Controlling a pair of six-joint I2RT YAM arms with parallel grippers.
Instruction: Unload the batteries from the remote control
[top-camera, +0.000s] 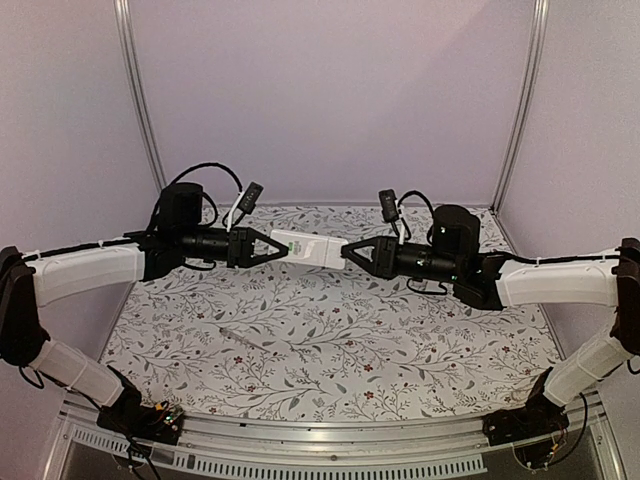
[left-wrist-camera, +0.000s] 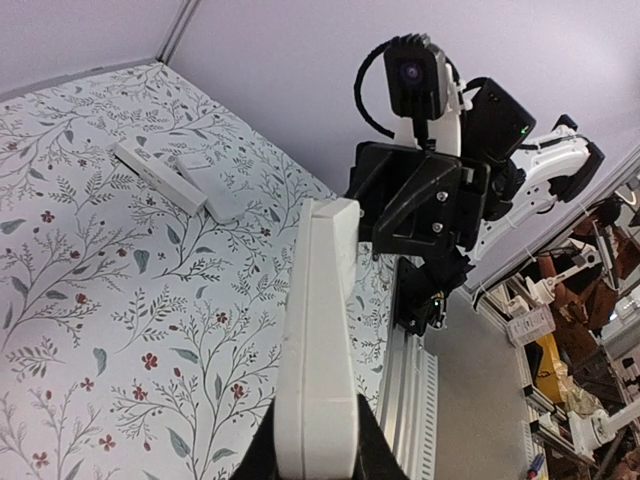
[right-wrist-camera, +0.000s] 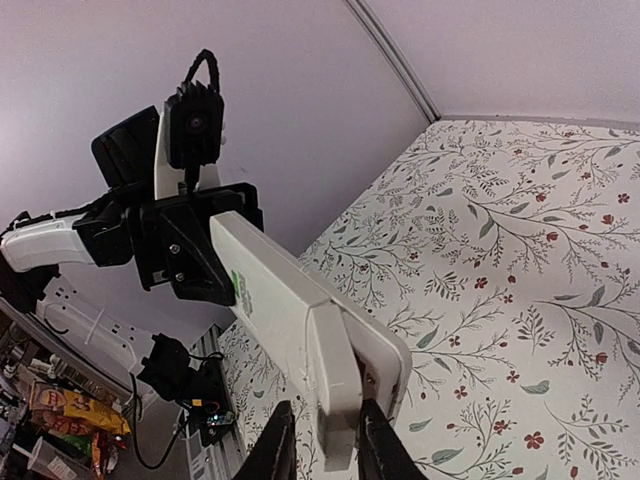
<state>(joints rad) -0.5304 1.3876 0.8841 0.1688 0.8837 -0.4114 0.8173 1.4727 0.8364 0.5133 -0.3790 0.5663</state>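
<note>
The remote control (top-camera: 310, 249) clamped between the two sets of jaws is plain white. It has a small green mark (right-wrist-camera: 242, 289) on its broad face, nearer the left jaws than the right. The left gripper (top-camera: 274, 246) and the right gripper (top-camera: 346, 254) are both matte black. The arm shells (top-camera: 85, 272) behind them are white, with black elbow joints (top-camera: 18, 310). Below the jaws, the table cover (top-camera: 330, 340) is white, printed all over with grey-green leafy sprigs and tiny red flowers. Beyond the left jaws, two oblong pieces (left-wrist-camera: 150, 165) lying on that print are white too. The walls (top-camera: 330, 100) are pale lilac, and the rail (top-camera: 330, 430) is silver-grey.
</note>
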